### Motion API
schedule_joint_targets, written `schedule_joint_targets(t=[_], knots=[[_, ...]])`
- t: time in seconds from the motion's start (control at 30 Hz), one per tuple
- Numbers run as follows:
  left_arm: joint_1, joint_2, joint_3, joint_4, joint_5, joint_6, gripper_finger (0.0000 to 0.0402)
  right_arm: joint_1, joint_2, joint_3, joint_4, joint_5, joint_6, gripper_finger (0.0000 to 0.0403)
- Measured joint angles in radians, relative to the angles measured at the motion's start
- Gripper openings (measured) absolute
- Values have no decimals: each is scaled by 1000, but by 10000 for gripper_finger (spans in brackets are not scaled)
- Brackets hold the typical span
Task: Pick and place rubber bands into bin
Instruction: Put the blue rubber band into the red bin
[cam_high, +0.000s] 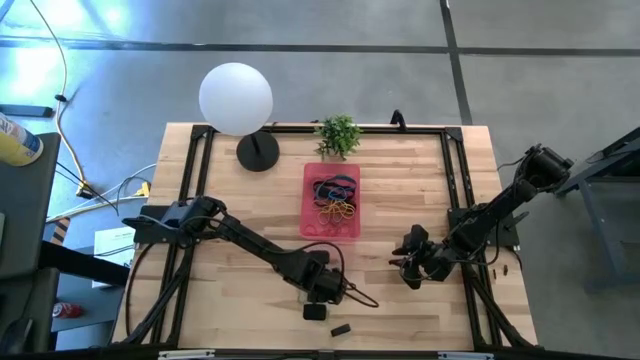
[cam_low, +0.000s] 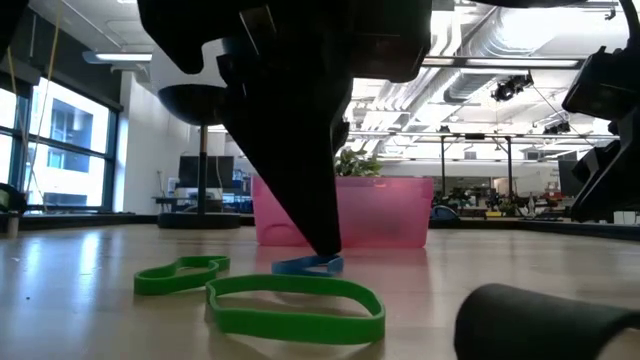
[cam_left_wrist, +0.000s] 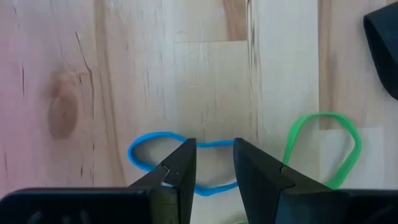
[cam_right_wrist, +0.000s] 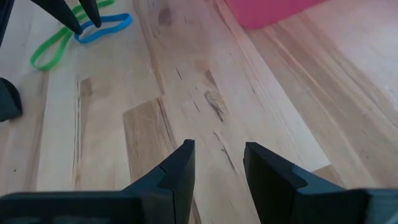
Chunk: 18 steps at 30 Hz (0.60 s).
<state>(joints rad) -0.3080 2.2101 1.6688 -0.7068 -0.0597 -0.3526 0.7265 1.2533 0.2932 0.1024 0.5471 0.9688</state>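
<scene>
We are seeing the left pincer (cam_left_wrist: 213, 165) standing released, tips astride a thin blue rubber band (cam_left_wrist: 155, 148) lying limp on the pale wood-grain counter (cam_left_wrist: 186, 74). A green rubber band (cam_left_wrist: 339, 127) is lying just beside, partly cut off. The right pincer (cam_right_wrist: 219, 163) is hanging released, well apart. The translucent pink bin (cam_high: 331, 203) is sitting mid-counter.

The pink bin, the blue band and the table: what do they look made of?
Bin: probably plastic, glossy and translucent, since light shows through its pink wall.
Blue band: likely rubber, matte; a thin loop lying limp and bent.
Table: wood, pale with a smooth, light sheen; grain, knots and plank joints show.
</scene>
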Motion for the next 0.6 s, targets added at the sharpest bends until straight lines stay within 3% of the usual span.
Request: schedule_joint_targets(t=[0.6], knots=[[-6,-1,0,-6,95,-46,97,0,0,0,12,-2,3,129]])
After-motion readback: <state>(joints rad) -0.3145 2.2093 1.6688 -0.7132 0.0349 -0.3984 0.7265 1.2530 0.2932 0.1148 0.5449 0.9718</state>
